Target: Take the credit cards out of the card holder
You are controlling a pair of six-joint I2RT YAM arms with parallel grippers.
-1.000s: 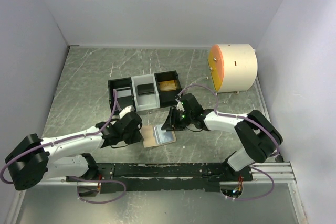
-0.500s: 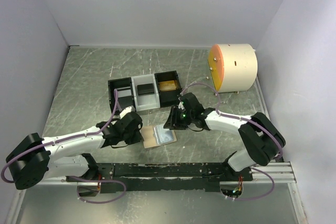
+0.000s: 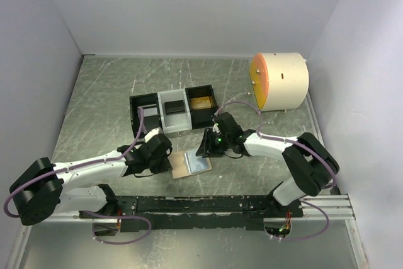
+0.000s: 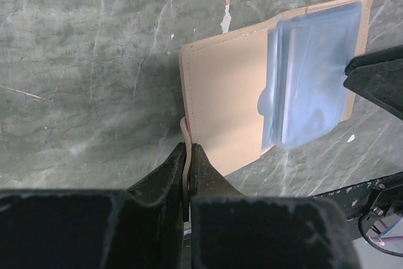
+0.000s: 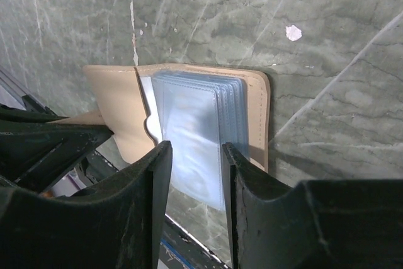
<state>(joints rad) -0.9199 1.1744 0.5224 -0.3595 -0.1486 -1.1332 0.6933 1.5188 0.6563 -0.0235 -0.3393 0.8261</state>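
The card holder (image 3: 186,163) lies open on the table, tan flap to the left, pale blue plastic sleeves (image 5: 195,114) to the right. My left gripper (image 4: 188,149) is shut on the near edge of the tan flap (image 4: 223,92); from above it (image 3: 169,164) sits at the holder's left edge. My right gripper (image 5: 195,149) is open, one finger on each side of the blue sleeves, above them; I cannot tell if it touches them. In the top view it (image 3: 204,150) hangs over the holder's far right corner. A gold credit card (image 3: 201,103) lies in the tray's right compartment.
A three-compartment black-and-white tray (image 3: 158,104) stands just beyond the holder, with a dark flat thing (image 3: 177,108) in its middle compartment. A cream drum with an orange face (image 3: 280,81) sits at the back right. White walls close in the table on three sides.
The right gripper has shifted slightly over the sleeves and come back. The left gripper and the card holder have not moved.
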